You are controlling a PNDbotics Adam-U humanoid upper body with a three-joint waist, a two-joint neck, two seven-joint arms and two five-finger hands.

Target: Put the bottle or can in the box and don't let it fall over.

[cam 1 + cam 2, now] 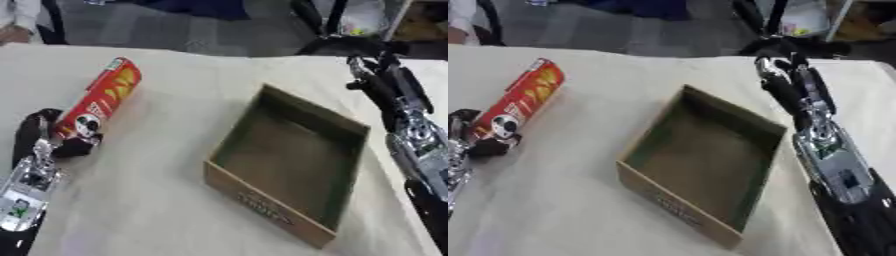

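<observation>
Red can (99, 102): a tall chip-type tube with white lettering and yellow chip pictures down its side and a white-and-black face logo near the lower end. The far end has a pale rim with a bit of green. It is tilted, the lower end toward the robot's left and the top leaning away toward the far side of the table (149, 200). Whether it lies flat on the cloth or is raised slightly I cannot tell.

Left hand (54, 134), black, is at the can's lower end, by the logo. Dark fingers curl round that end, one part showing below the can and one on its left side, so the hand has hold of the can. The silver and black forearm runs down to the lower left corner.

Cardboard box (262, 202) sits right of the can, well apart from it. It is open-topped and shallow, with a brown outside, a dark greenish inside and printed text on the near wall. It is turned at an angle, one corner pointing toward the robot.

Right hand (776, 70) is on the far right side, beyond the box's far right corner and not touching the box. It looks dark and blurred, so I cannot tell how its fingers are set. Its silver forearm runs down the right edge.

Table is covered in pale cream cloth.
</observation>
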